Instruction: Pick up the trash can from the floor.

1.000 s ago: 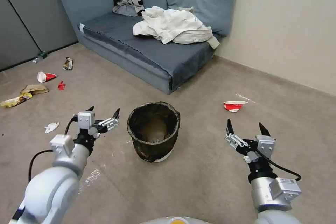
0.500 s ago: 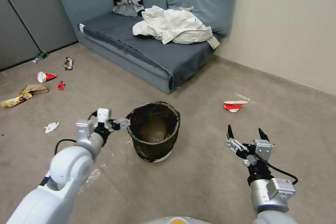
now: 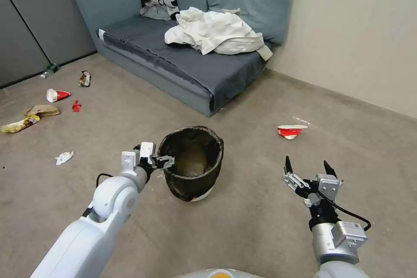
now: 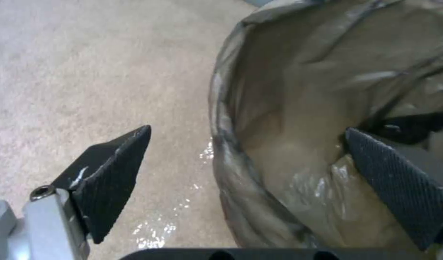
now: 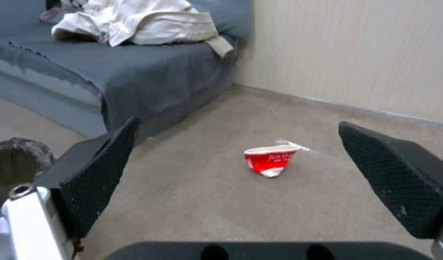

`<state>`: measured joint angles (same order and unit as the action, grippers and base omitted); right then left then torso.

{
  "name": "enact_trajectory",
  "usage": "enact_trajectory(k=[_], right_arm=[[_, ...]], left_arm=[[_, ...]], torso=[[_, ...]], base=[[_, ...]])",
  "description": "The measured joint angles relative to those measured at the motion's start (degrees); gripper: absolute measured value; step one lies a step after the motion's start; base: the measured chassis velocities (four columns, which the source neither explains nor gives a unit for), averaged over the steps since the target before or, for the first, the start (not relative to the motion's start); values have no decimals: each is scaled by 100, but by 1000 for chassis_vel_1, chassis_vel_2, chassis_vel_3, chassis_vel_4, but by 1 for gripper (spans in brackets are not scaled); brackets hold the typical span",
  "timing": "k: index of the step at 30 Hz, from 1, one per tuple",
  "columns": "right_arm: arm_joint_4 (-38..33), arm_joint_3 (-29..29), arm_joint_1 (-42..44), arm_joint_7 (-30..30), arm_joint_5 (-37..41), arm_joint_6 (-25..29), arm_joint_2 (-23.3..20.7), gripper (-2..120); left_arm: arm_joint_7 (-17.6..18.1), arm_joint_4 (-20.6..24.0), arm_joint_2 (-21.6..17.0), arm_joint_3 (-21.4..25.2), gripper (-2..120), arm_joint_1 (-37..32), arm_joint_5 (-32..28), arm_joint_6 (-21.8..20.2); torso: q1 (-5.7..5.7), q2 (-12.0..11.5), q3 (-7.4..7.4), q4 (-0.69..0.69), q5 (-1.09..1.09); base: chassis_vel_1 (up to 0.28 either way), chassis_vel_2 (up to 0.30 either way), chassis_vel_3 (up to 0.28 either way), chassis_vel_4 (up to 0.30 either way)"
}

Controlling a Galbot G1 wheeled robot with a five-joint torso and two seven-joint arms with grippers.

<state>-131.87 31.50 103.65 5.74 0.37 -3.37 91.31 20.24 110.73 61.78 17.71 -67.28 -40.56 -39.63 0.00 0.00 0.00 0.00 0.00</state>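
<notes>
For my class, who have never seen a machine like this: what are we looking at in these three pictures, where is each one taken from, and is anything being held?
This is a wheeled robot with two arms, each ending in a two-fingered gripper. The wide picture comes from a camera on its head, looking down at the floor. The other two come from cameras on its wrists, so the black wedges in them are the fingers.

The left gripper is open at the rim of the trash can; the left wrist view shows one finger outside the bin wall and the other inside the bag. Nothing is gripped yet. The right gripper hangs open above the carpet to the right, empty.

A crushed red cup lies beyond it; more litter lies far left, near a grey sofa.
</notes>
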Motion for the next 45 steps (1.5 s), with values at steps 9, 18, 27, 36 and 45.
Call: enact_trajectory(k=[9,18,27,36,45], right_arm=[[57,-16,-16,12,1,6,1,100],[70,-14,-20,15,12,8,0,100],[71,-22,-17,22,13,23,0,100],[65,-25,-14,29,14,36,0,100],[47,-19,-8,39,14,62,0,100]], left_arm=[[58,-404,73,-133,100,293,-143,-173],[83,-553,149,-182,100,375,-337,-249],[209,-573,197,-192,81,382,-518,-247],[385,-595,240,-207,52,391,-697,-244],[445,-609,252,-226,20,402,-750,-243]], torso=[[0,0,0,0,0],[-1,0,0,0,0],[0,0,0,0,-1],[0,0,0,0,0],[0,0,0,0,0]], base=[[0,0,0,0],[0,0,0,0],[0,0,0,0],[0,0,0,0],[0,0,0,0]])
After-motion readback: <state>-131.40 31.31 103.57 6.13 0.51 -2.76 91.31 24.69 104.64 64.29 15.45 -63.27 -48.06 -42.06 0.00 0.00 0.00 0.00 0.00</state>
